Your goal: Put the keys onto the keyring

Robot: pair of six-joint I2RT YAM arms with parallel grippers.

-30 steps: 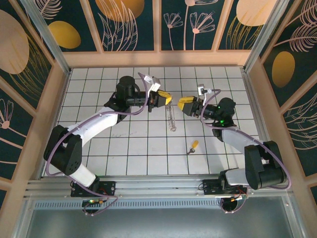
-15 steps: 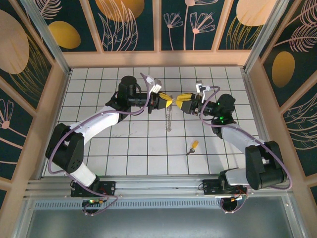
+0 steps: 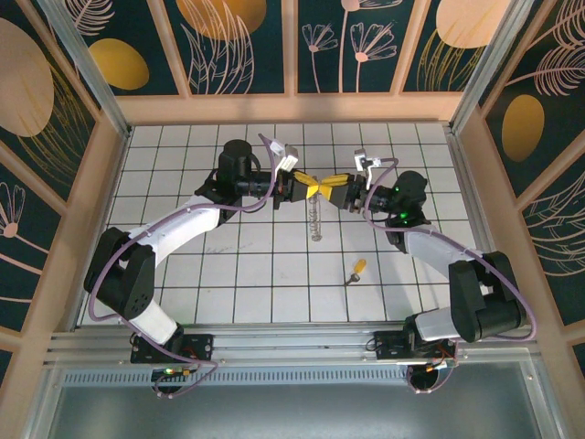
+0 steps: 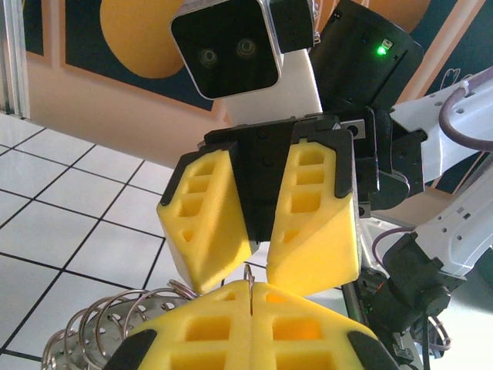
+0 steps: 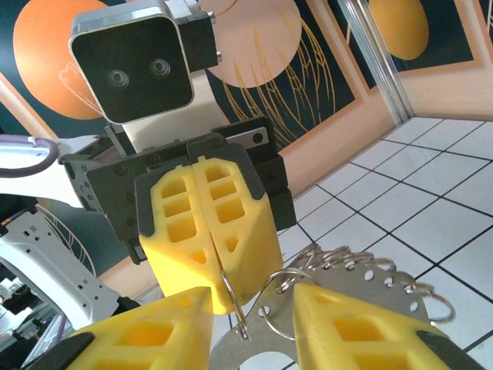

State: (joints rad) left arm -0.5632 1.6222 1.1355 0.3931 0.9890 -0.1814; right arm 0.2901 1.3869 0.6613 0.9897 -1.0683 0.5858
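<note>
A small yellow-headed key [image 3: 356, 271] lies on the white-tiled table [image 3: 256, 285].

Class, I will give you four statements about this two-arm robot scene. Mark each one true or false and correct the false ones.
1. The key lies on the tiles, apart from both grippers. True.
2. The left gripper is wide open. False: it is shut, pinching the keyring.
3. The right gripper has its fingers apart, with the ring's wire between them. True.
4. The key hangs on the keyring. False: it lies loose on the tiles, away from the ring.
</note>
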